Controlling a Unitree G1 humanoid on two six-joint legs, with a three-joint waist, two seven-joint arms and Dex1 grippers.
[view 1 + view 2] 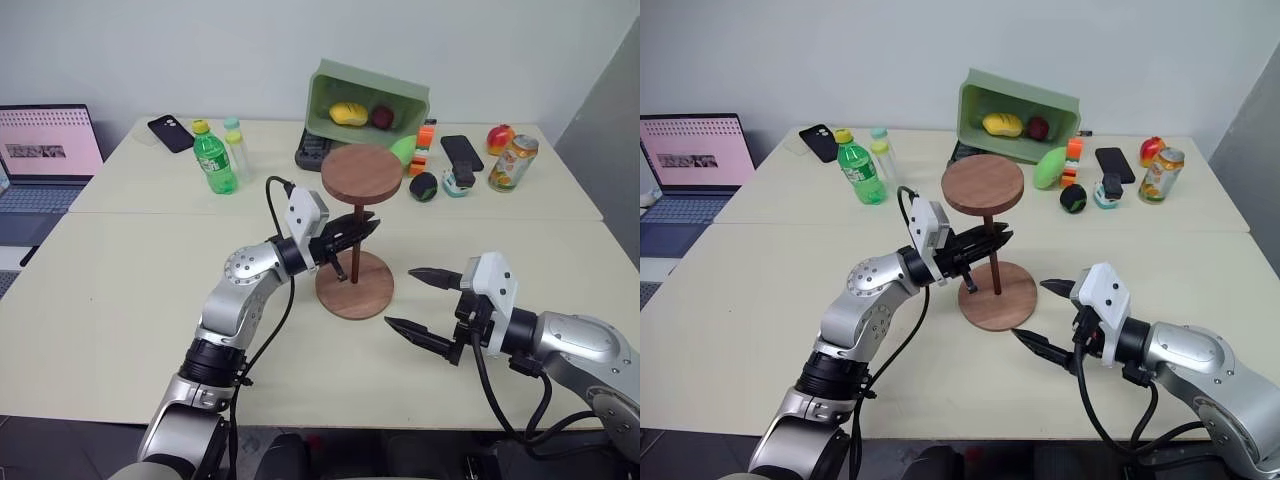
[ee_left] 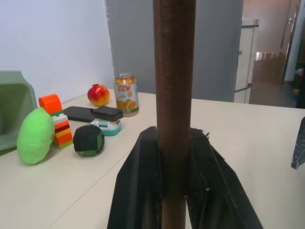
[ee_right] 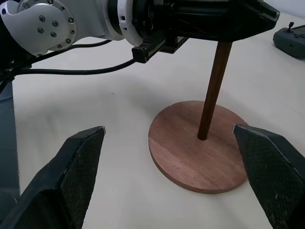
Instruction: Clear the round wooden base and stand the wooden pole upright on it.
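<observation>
Right gripper [image 1: 424, 300] waits wide open and empty by the base [image 1: 354, 283], while left gripper [image 1: 358, 232] squeezes the pole [image 1: 356, 248] so it stands straight.

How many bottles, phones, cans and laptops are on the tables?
Bottles: 2
Phones: 2
Can: 1
Laptop: 1
Total: 6
</observation>
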